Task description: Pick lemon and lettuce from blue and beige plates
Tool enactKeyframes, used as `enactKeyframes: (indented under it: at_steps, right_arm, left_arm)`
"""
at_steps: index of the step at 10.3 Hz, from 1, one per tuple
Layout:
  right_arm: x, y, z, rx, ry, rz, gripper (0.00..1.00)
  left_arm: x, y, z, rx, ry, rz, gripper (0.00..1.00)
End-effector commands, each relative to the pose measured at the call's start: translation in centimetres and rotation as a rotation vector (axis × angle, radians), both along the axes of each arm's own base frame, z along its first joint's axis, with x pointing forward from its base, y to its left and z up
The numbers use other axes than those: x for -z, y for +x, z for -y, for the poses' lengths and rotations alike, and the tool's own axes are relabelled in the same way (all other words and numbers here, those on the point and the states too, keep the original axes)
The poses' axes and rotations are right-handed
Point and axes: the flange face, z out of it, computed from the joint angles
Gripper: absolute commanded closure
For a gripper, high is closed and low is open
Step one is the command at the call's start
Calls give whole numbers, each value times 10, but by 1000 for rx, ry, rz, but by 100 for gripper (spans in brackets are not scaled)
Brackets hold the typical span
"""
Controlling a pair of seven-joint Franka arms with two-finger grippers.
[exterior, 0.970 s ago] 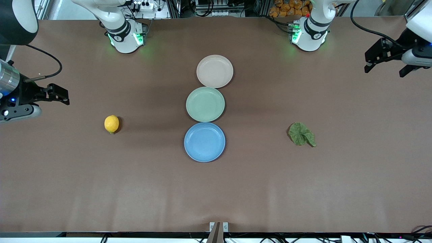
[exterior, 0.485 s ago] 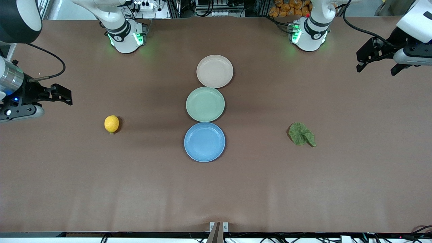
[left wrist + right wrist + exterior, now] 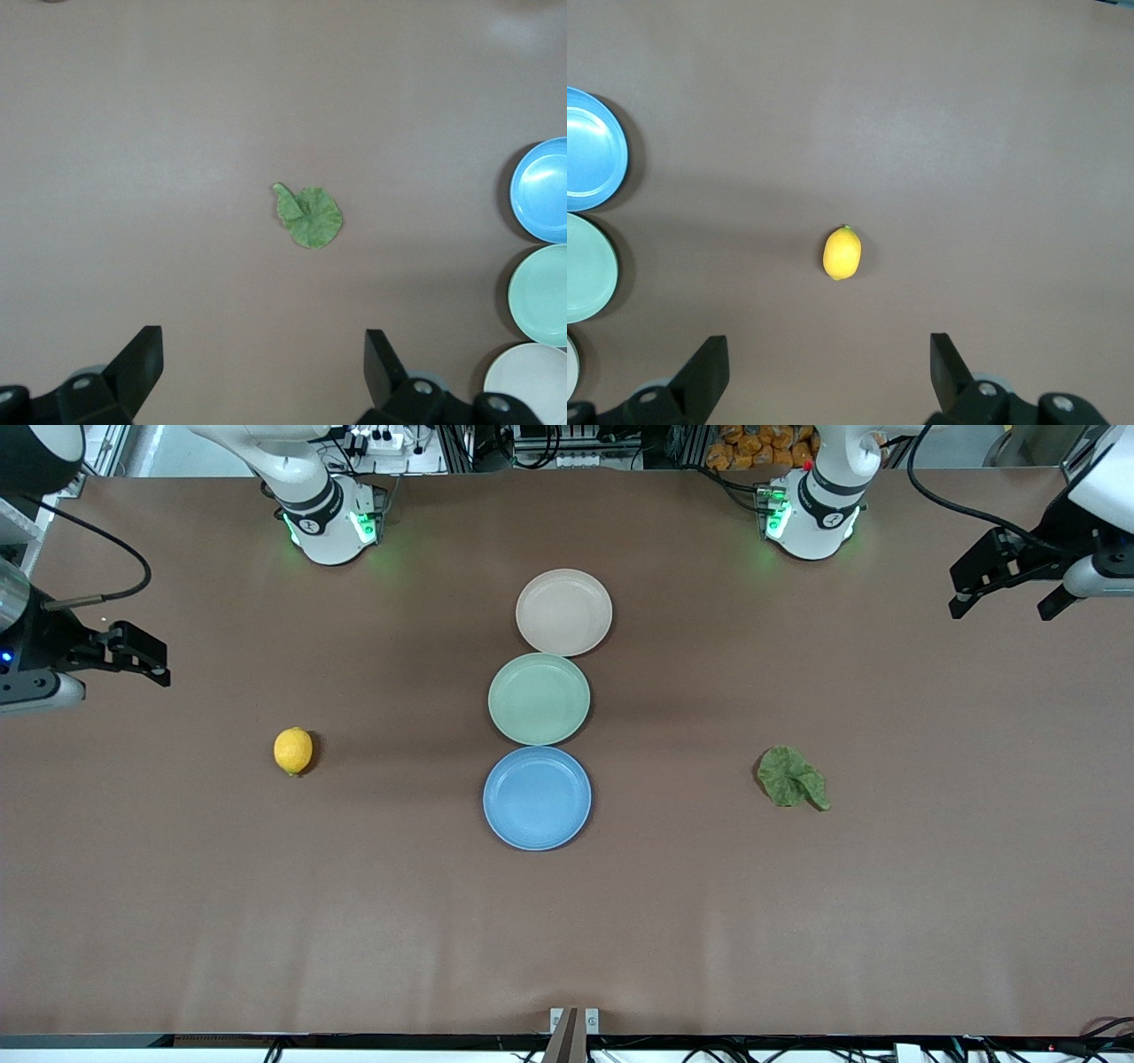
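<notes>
Lemon (image 3: pixel 293 750) and lettuce (image 3: pixel 791 778) both lie on the bare worktop (image 3: pixel 266 921), you'll notice, not on any plate. Nearest the front camera is the blue plate (image 3: pixel 537 798), empty; the lemon sits well apart from it toward the right arm's end, the lettuce well apart toward the left arm's end. Next comes the mint-green plate (image 3: pixel 539 698), touching the blue one, then the beige plate (image 3: pixel 564 612), both empty. Your right claw (image 3: pixel 142 657) hangs over the worktop's edge at its arm's end, fingers spread wide, holding nothing. Your left claw (image 3: pixel 1005 580) hangs over its own end, likewise released and empty.
</notes>
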Motion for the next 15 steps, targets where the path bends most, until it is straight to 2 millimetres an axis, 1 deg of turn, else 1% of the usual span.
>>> enactKeyframes:
  at_steps: [1, 5, 7, 9, 12, 14, 15]
  right_arm:
    - [-10, -10, 4, 25, -3, 11, 0]
    - [-12, -10, 3, 20, -3, 14, 0]
    - [-12, -10, 7, 22, -3, 14, 0]
    - [-11, -9, 14, 35, -3, 14, 0]
    - [-12, -10, 13, 41, 9, 18, 0]
    - [-8, -10, 11, 44, 34, 6, 0]
    - [-8, -11, 10, 47, 37, 8, 0]
  left_arm:
    - [5, 4, -11, -32, -7, -26, 0]
    - [17, 6, -12, -89, -15, -58, 0]
    - [18, 7, -13, -92, -15, -60, 0]
    - [19, 10, -16, -60, 0, -58, 0]
    - [20, 11, -15, -51, -1, -59, 0]
    - [23, 15, -22, -63, -3, -66, 0]
    - [24, 15, -22, -63, -2, -67, 0]
